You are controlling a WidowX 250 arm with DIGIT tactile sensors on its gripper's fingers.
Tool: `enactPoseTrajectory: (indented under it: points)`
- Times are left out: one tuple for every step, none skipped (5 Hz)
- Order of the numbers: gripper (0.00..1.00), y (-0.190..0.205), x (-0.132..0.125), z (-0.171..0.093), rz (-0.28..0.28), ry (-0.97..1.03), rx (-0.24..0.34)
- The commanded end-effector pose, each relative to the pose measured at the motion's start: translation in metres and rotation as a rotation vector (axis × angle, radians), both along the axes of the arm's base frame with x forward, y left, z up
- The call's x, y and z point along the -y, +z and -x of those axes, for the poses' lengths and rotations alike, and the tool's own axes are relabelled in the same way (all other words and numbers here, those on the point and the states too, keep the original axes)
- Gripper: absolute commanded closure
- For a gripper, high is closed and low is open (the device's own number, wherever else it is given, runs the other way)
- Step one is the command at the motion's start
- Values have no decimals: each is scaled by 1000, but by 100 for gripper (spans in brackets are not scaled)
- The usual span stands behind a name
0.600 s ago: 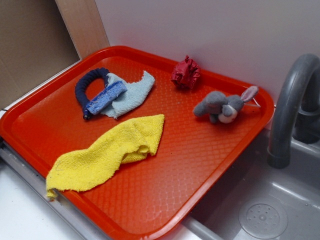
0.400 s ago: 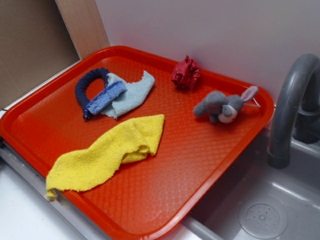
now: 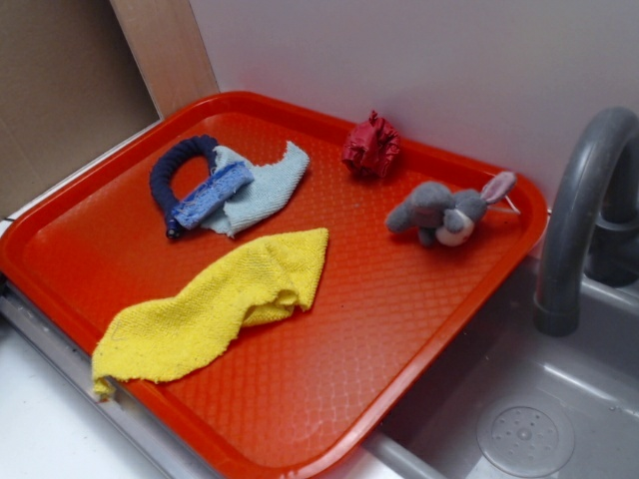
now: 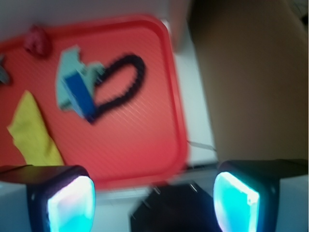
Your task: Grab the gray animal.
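One gray animal, seemingly cropped wrist-side

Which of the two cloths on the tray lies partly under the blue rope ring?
The light blue cloth, under the dark blue rope ring; the yellow cloth lies apart.

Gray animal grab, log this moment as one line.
phase: approach | gripper: open, empty, off tray | gray animal: untouched, far right corner of red tray | contact: none

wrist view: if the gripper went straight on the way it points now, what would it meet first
Probably bare floor of the red tray near the dark blue rope ring; the gripper has its jaws open. Depth is unclear in this blurred view.
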State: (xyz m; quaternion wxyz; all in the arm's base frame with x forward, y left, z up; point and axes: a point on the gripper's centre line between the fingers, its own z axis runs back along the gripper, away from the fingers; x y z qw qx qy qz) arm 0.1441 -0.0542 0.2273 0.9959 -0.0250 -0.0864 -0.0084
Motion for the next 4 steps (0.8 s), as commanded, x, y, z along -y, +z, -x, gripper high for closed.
enactPoseTrajectory:
  points:
    - [0,-10,72,-37,107,-89,161]
    - [0,-22,124,-63,182,-192,204]
    - [0,-39,176,-86,208,-281,200]
    - [0,-60,221,-100,276,-327,165]
